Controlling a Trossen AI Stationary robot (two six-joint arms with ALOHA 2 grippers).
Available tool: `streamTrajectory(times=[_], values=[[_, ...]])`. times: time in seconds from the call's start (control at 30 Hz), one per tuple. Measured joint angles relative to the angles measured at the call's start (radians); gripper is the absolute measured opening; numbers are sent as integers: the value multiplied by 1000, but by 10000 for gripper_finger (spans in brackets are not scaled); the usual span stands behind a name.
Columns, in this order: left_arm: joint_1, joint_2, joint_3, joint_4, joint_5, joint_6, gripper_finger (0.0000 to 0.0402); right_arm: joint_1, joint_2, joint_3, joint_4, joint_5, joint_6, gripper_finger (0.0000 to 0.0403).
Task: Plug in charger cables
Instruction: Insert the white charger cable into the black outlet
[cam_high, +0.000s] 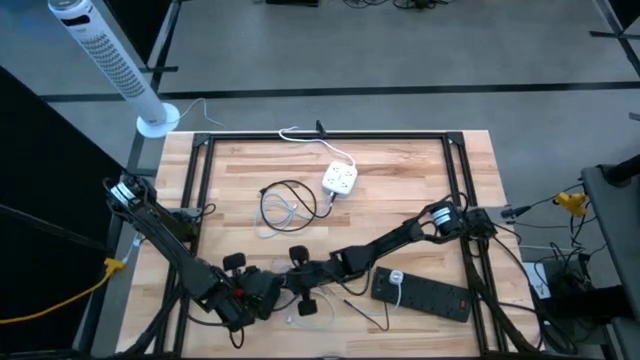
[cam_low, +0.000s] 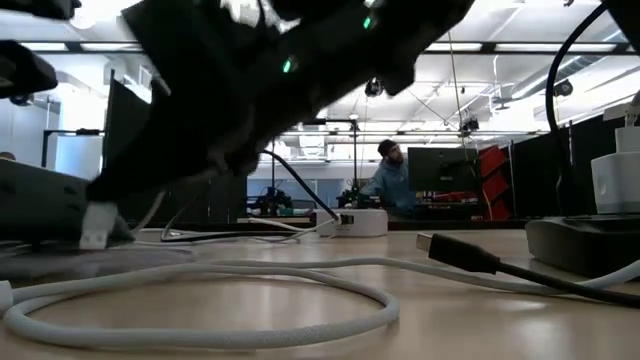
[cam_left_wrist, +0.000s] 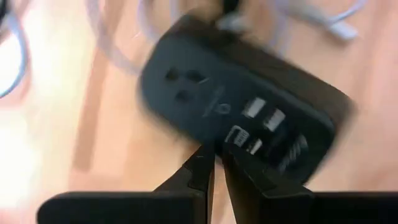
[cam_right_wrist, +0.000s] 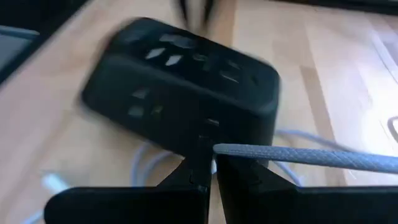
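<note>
A black charger block (cam_left_wrist: 242, 99) with socket holes and USB ports is between my two grippers, and also shows in the right wrist view (cam_right_wrist: 180, 87). My right gripper (cam_right_wrist: 212, 163) is shut on a grey braided charger cable (cam_right_wrist: 323, 158), just in front of the block. My left gripper (cam_left_wrist: 217, 163) has its tips at the block's edge by the USB ports (cam_left_wrist: 245, 138). In the high view both grippers meet near the table's near edge, left gripper (cam_high: 262, 292) and right gripper (cam_high: 300, 275). More charger cables lie coiled (cam_high: 287, 205) mid-table. My right gripper pinches the grey braided cable near its end (cam_right_wrist: 225, 149) between the two fingertips. The cable runs off sideways across the fingers, clear of the table beside them. The fingers hide its plug. My left gripper: whether its fingertips (cam_left_wrist: 202, 163) touch the block, I cannot tell.
A long black power strip (cam_high: 425, 292) with a white plug in it lies right of the grippers. The white socket cube (cam_high: 340, 180) sits mid-table towards the far edge. A white cable loop (cam_low: 200, 290) and a black plug (cam_low: 455, 252) lie near the table's near edge. A person (cam_low: 390, 180) is far behind.
</note>
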Motion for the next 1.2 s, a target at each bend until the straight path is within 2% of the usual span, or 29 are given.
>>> streamTrajectory(times=[0.27,0.6,0.77,0.93,1.2], values=[[-7,-33,69,-51,11,3,25,-27,30,11,-67,10,-2,0],[-30,-54,109,-169,9,-31,25,-31,-103,10,-209,9,-281,0],[-36,-52,57,-121,-31,-47,25,-35,-144,10,-221,-74,-383,0],[-43,-51,10,34,2,38,25,-34,-148,10,-239,-140,-386,0],[-48,-51,-23,39,29,-12,25,-17,-154,10,-229,-331,-339,0]])
